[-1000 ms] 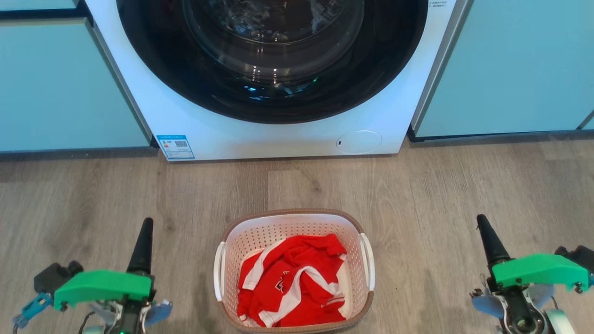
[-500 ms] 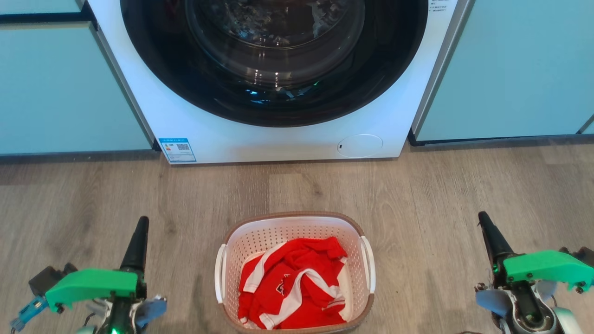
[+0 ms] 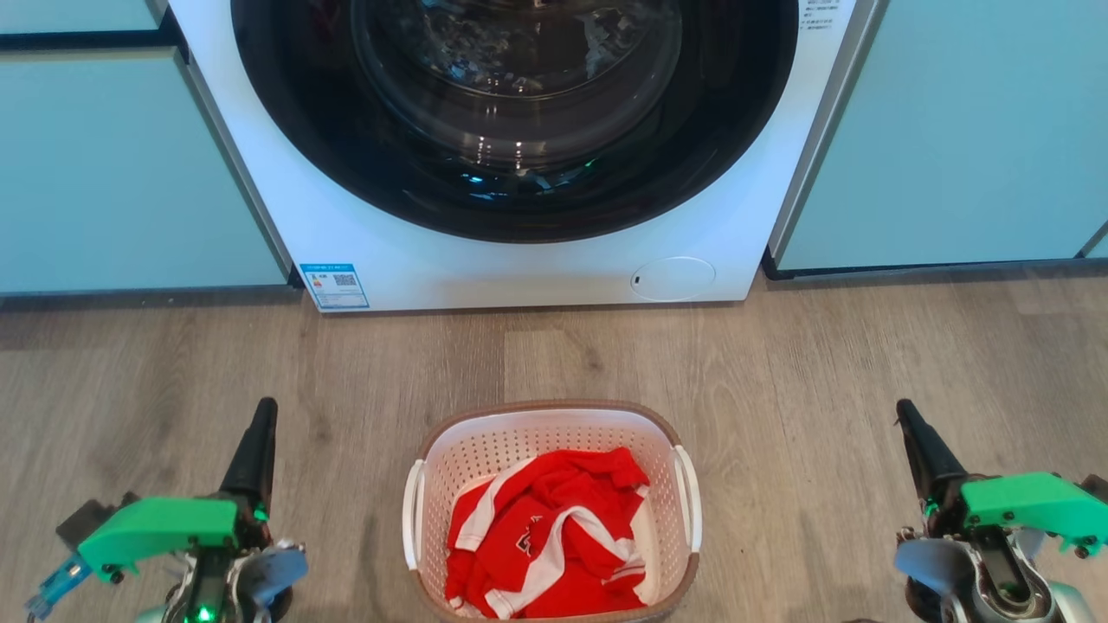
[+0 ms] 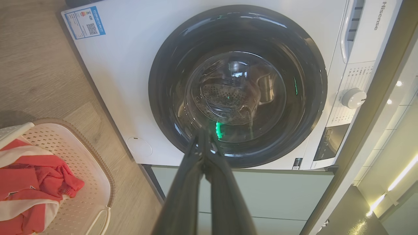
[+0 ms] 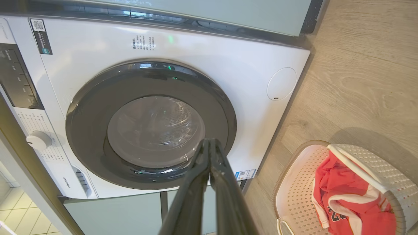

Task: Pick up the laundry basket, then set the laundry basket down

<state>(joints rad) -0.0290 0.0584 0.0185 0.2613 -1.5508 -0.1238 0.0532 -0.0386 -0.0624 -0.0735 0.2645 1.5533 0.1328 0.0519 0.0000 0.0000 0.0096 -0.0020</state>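
Note:
The laundry basket stands on the wooden floor in front of the washing machine, cream-white and perforated with a brown rim and two white side handles. A red and white garment lies in it. My left gripper hovers to the basket's left, shut and empty. My right gripper hovers to the basket's right, also shut and empty. Both are well apart from the basket. The left wrist view has the basket at lower left; the right wrist view has the basket at lower right, past shut fingers.
A white front-loading washing machine with a dark round door stands straight ahead. Pale green cabinets flank it on both sides. Wooden floor lies open between the machine and the basket.
The whole picture has slid slightly downward, so the camera moved. Both grippers are about where they were in the picture, staying shut. The basket stays on the floor.

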